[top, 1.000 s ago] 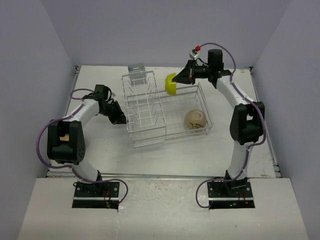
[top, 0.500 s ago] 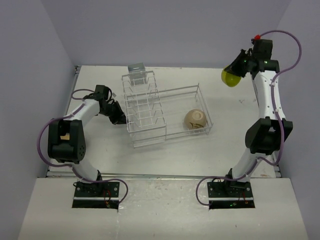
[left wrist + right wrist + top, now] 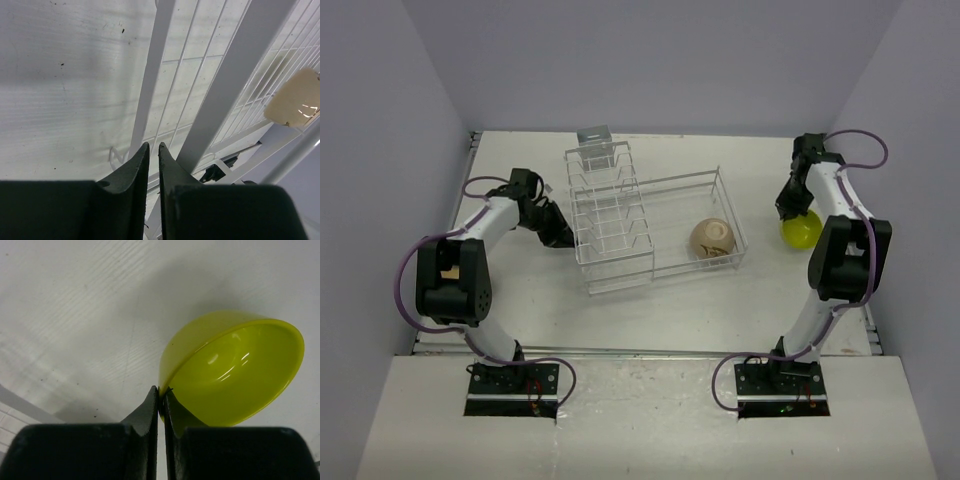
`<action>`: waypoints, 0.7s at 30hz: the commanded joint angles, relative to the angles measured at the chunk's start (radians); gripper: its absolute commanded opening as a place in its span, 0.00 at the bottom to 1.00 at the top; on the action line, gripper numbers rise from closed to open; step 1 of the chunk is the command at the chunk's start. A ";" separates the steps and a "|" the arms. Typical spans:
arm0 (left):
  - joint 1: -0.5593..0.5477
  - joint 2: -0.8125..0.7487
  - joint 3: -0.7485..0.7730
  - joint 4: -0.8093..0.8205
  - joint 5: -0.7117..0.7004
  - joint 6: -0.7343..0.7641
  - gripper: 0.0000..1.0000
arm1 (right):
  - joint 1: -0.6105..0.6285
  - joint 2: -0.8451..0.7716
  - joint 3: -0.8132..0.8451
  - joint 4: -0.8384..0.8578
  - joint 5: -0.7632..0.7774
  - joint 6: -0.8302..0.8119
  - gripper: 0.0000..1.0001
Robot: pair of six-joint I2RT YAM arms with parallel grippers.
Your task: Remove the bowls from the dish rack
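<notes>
Yellow bowl point(image 3: 235, 375) came out of the dish rack point(image 3: 235, 75), over to the table point(image 3: 75, 300)!
Right gripper point(image 3: 161, 392) pinched its rim; left gripper point(image 3: 151, 146) stood narrowly parted at the wires; tan bowl point(image 3: 712, 237) remained.

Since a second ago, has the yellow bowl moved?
Yes. The yellow bowl left the far rim of the dish rack and is now right of it, its rim pinched by the right gripper.

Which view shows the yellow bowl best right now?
Right wrist: the yellow bowl is large and close, its rim pinched in the right tool. Top external shows it small, partly behind the arm; left wrist misses it.
</notes>
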 commanded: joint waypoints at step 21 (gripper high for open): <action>-0.002 -0.027 0.046 0.010 0.088 0.006 0.26 | -0.018 0.031 -0.093 0.028 0.159 -0.037 0.42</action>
